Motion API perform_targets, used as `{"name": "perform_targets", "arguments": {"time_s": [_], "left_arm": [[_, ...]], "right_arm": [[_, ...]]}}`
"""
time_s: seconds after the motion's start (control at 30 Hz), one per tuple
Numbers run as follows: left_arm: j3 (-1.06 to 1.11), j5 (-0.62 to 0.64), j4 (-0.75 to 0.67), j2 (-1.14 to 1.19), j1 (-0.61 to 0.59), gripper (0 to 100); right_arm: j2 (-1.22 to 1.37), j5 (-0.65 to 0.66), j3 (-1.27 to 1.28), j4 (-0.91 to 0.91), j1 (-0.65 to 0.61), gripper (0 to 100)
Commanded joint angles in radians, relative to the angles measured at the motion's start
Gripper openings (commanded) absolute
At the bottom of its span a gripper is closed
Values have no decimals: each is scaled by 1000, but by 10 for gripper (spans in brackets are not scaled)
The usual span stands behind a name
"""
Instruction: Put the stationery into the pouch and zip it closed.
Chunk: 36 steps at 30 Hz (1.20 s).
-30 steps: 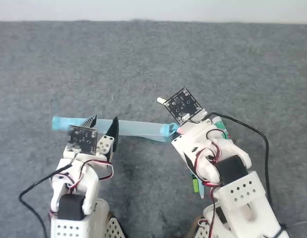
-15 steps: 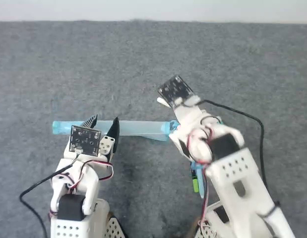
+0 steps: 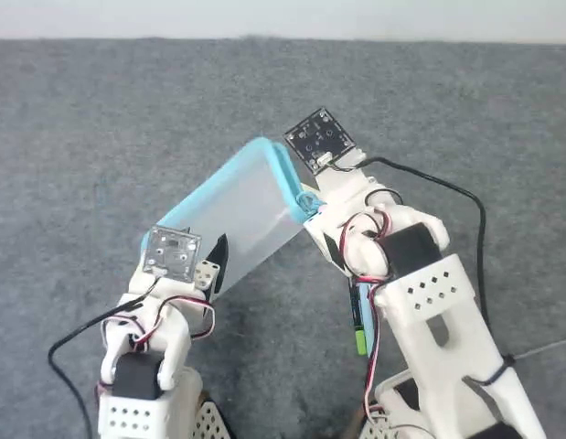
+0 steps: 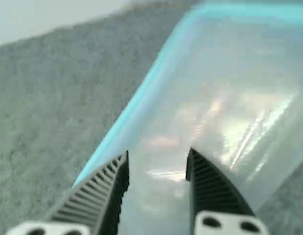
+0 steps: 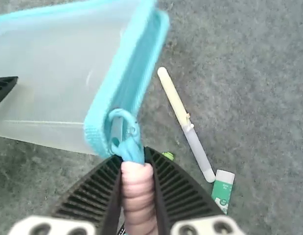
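Packing is unstarted: pen (image 5: 183,122) and eraser (image 5: 222,188) lie beside the pouch (image 3: 237,215), right gripper (image 5: 134,171) clamping its zipper pull (image 5: 136,186), left gripper (image 4: 156,171) open-jawed astride it.

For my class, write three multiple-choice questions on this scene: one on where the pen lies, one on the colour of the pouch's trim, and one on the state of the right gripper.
1. Where is the pen relative to the pouch?
A inside it
B outside it, on the table
C balanced on top of it

2. What colour is the pouch's trim?
A red
B black
C light blue

3. The right gripper is:
A shut on the zipper pull
B open above the pen
C shut on the pen

Key: 1 B, the pen lies flat on the table beside the pouch. 2 C, the edging is light blue. 3 A, its fingers pinch the pull.
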Motion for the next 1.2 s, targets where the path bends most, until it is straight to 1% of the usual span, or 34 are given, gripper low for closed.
{"name": "perform_targets", "arguments": {"time_s": [0.0,0.07,0.17,0.23,0.33,0.43,0.57,0.6,0.67,0.77,0.87,0.93,1.0,1.07,1.17], "left_arm": [[2,-9,8,-15,12,191],[-1,-6,6,-15,8,191],[-15,-6,-18,-15,5,194],[-22,-3,-31,-15,-26,195],[-44,-3,-31,-15,-55,196],[-71,-3,-3,-15,-48,196],[-128,-3,77,-15,18,192],[-131,-5,84,-15,34,192],[-134,-5,83,-15,55,192],[-134,-8,83,-15,77,192],[-114,-48,91,-15,144,192],[-65,-95,77,-12,213,191],[-18,-137,54,-11,258,191],[15,-144,32,-11,258,191],[27,-144,21,-11,224,191]], "right_arm": [[-30,-15,-6,-10,-13,6],[-30,-9,37,-10,-13,6],[-21,98,112,-13,-21,6],[-31,153,167,-21,-18,6],[-21,104,204,-50,-5,6],[-1,-20,213,-81,2,6],[97,-44,193,-117,2,6],[130,-68,176,-125,2,6],[200,-107,123,-116,2,6],[282,-117,66,-119,4,6],[318,-153,9,-117,2,6],[309,-155,-25,-101,2,6],[285,-152,-51,-67,-1,6],[240,-127,-61,-16,2,6],[147,-38,-61,59,10,6]]}}
